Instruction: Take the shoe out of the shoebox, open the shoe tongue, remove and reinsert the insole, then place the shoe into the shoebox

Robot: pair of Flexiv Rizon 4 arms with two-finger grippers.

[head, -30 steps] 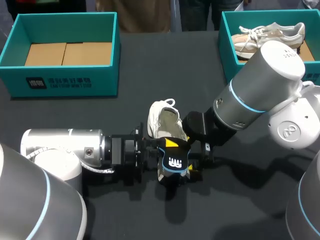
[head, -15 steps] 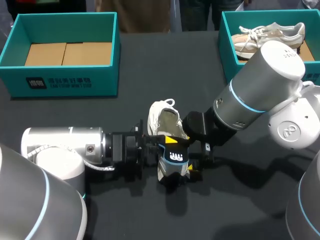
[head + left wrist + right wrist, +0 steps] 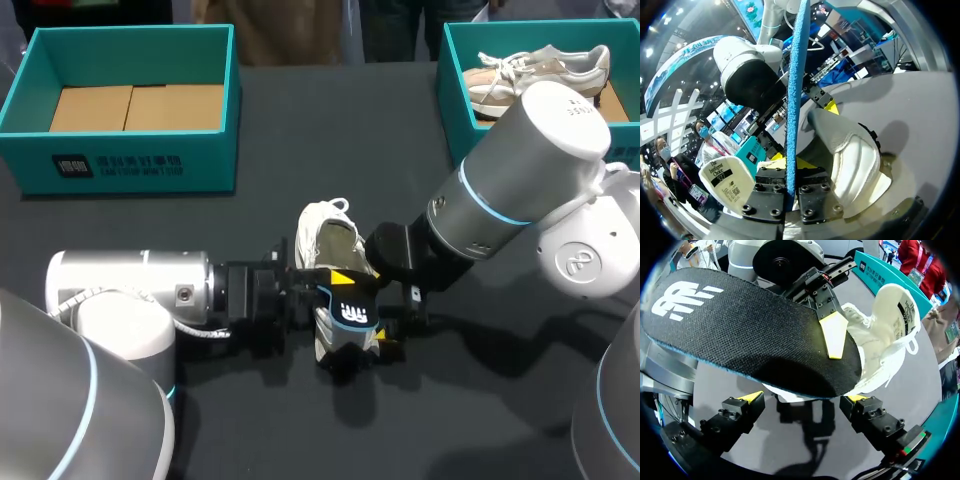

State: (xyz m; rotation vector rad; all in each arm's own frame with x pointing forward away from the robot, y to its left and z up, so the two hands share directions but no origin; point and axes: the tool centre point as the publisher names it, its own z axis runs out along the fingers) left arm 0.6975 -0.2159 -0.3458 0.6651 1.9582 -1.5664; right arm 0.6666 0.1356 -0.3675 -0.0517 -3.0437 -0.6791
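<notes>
- The left gripper (image 3: 791, 165) was clamped on the insole (image 3: 348, 318). It held the insole lifted over the heel end of the shoe (image 3: 325, 245), probably so it stayed clear of the opening.
- The right gripper (image 3: 805, 397) sat at that heel end, apparently to steady the shoe on the table (image 3: 300, 150). It was not gripping.
- Well to the left of the shoe stood an empty teal box (image 3: 130, 150). Well to the right, another teal box (image 3: 455, 100) held other shoes (image 3: 540, 65).
- Both arms crowded the shoe.

The insole (image 3: 347, 318) covers the heel of the shoe (image 3: 330, 240) from above, and the right shoebox (image 3: 455, 100) is cut off.
</notes>
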